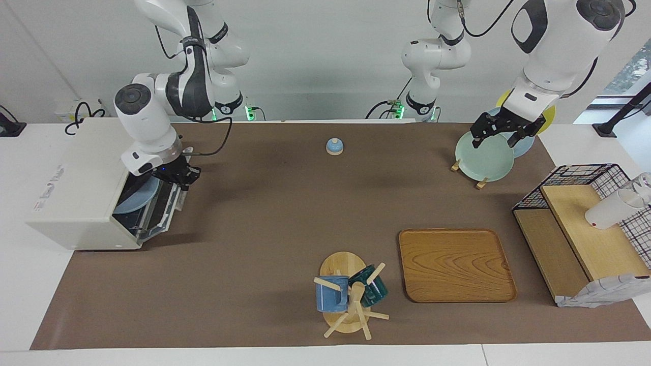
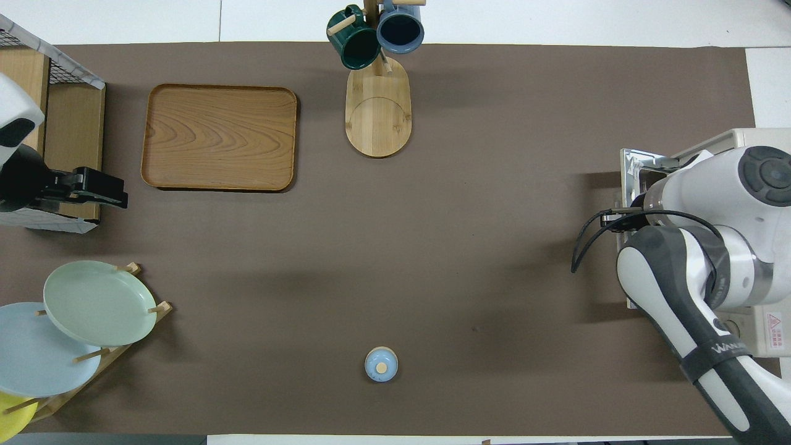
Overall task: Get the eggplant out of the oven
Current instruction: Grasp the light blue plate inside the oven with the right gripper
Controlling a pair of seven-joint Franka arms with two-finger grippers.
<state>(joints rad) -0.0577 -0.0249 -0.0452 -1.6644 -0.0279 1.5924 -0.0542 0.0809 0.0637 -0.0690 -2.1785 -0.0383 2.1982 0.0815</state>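
Note:
The cream-white oven (image 1: 76, 183) stands at the right arm's end of the table and also shows in the overhead view (image 2: 751, 137). Its dark glass door (image 1: 165, 208) hangs partly open, tilted outward. My right gripper (image 1: 179, 177) is shut on the door's handle at the door's top edge; in the overhead view the arm hides it. A light blue plate (image 1: 135, 198) shows inside the oven. The eggplant is hidden. My left gripper (image 1: 501, 134) is open and empty, waiting over the plate rack, and also shows in the overhead view (image 2: 102, 191).
A green plate (image 1: 483, 157) stands in the rack with other plates. A small blue knobbed lid (image 1: 334, 146) lies near the robots. A wooden tray (image 1: 455, 264), a mug tree with two mugs (image 1: 351, 295) and a wire shelf (image 1: 585, 223) stand farther out.

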